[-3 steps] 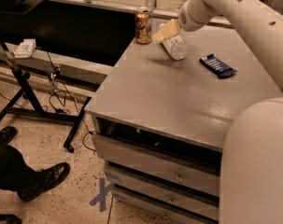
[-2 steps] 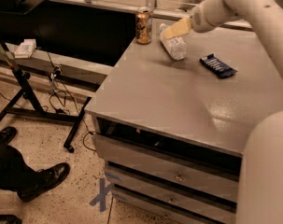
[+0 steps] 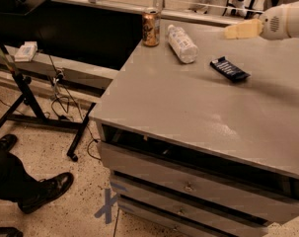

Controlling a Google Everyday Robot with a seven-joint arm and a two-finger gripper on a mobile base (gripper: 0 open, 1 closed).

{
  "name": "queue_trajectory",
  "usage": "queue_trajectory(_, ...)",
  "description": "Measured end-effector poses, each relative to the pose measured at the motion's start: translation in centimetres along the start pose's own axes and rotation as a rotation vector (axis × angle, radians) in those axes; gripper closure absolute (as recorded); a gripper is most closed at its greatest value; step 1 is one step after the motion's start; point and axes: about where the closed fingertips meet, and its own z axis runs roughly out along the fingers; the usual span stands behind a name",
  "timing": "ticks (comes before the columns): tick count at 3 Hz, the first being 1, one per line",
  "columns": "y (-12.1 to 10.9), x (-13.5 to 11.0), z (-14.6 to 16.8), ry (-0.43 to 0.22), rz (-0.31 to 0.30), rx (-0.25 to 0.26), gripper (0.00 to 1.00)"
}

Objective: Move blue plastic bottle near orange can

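The blue plastic bottle point(image 3: 182, 43) lies on its side at the back of the grey cabinet top point(image 3: 188, 107), a clear bottle with a printed label. The orange can point(image 3: 151, 27) stands upright just left of it, a small gap between them. My gripper point(image 3: 242, 29) is at the right, above the table and well clear of the bottle, with pale yellow fingers pointing left. It holds nothing.
A flat dark blue snack wrapper point(image 3: 229, 68) lies right of the bottle, below the gripper. The cabinet has drawers point(image 3: 188, 186) at its front. A black stand point(image 3: 25, 83) and a person's shoes point(image 3: 43, 191) are on the floor at left.
The gripper has drawn away from the bottle to the right and up. The bottle now lies uncovered next to the can.
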Motion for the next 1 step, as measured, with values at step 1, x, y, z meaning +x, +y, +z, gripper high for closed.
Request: queue_trajectory(1,-0.47,-0.07,-1.58,-0.019,-0.001,0.000,0.00)
